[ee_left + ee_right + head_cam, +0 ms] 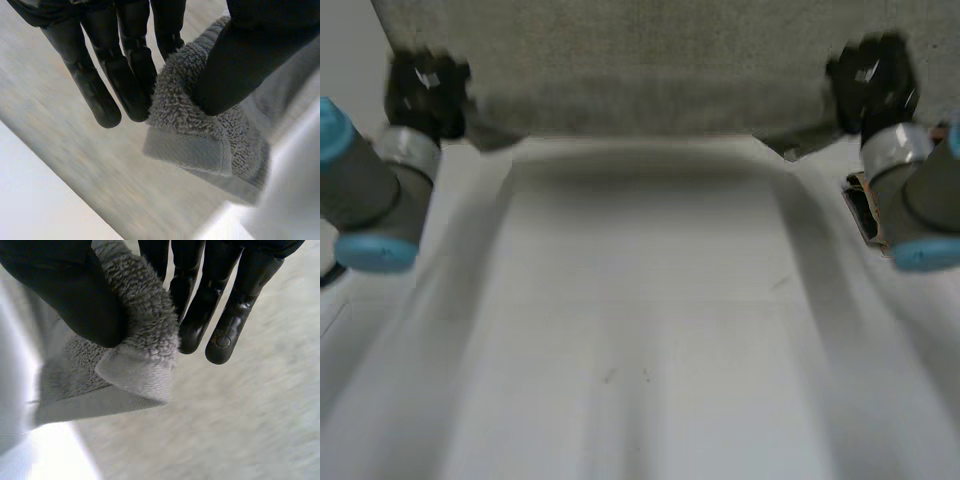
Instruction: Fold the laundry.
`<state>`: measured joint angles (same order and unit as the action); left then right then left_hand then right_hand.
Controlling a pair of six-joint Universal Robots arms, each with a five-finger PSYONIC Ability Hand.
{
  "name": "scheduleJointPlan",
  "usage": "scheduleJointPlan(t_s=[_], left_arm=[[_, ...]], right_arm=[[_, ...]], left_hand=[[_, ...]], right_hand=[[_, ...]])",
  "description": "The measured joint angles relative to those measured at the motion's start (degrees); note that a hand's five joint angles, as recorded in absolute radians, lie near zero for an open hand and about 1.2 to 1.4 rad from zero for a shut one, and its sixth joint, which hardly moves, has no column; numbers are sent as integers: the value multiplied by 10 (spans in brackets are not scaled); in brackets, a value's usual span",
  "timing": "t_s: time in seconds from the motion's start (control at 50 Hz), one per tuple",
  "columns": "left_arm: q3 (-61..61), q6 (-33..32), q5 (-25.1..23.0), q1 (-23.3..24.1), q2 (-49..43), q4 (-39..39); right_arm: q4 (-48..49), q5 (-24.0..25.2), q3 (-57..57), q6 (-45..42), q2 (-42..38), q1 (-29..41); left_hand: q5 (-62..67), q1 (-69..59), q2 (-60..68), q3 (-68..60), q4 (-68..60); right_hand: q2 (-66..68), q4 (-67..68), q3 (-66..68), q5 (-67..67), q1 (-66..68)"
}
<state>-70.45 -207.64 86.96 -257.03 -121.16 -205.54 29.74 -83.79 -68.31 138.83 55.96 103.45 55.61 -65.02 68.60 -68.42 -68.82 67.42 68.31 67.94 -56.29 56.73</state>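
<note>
Left hand (425, 92) pinches one near corner of the grey towel (650, 60) between thumb and fingers. Right hand (872, 78) pinches the other near corner the same way. The near edge hangs stretched between them, raised above the white table (640, 360), likely to keep it flat for a clean fold.

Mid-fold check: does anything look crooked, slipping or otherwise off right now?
Nothing stands out. The grey towel hangs level between the left hand and right hand, each pinching a hemmed corner between thumb and fingers above the white table.
</note>
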Motion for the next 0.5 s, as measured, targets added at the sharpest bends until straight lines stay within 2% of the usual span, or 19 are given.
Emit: scheduleJointPlan(t_s=[0.12,0.2,0.22,0.32,0.34,0.36,0.4,0.42,0.44,0.5], left_arm=[[-84,-2,-3,5,-32,5],[-136,-7,-3,5,-22,19],[-182,-15,-3,3,1,38],[-265,-43,-4,-7,66,93],[-295,-63,-5,-14,93,126],[-323,-87,-4,-21,119,165],[-355,-122,-4,-31,148,223],[-355,-122,-4,-31,148,223],[-378,-155,-3,-37,168,280],[-396,-198,-3,-42,189,355]], right_arm=[[-36,3,-73,-1,-27,-2],[-99,4,-119,-5,-23,-4],[-150,5,-146,-10,-9,-6],[-269,4,-192,-30,45,-12],[-289,4,-199,-36,55,-15],[-375,2,-224,-62,97,-28],[-443,0,-244,-91,130,-43],[-443,0,-244,-91,130,-43],[-492,0,-259,-118,154,-56],[-542,-1,-277,-165,182,-75]], left_hand=[[0,0,0,0,0],[0,0,0,0,0],[0,0,0,0,0],[0,0,0,0,0],[0,0,0,0,0],[0,0,0,0,0],[0,0,0,0,0],[0,0,0,0,0],[0,0,0,0,0],[0,0,0,0,0]], right_hand=[[0,0,0,0,-1],[0,0,0,0,0],[0,0,0,0,0],[0,0,0,0,0],[0,0,0,0,0],[0,0,0,0,0],[0,0,0,0,0],[0,0,0,0,0],[0,0,0,0,0],[0,0,0,0,0]])
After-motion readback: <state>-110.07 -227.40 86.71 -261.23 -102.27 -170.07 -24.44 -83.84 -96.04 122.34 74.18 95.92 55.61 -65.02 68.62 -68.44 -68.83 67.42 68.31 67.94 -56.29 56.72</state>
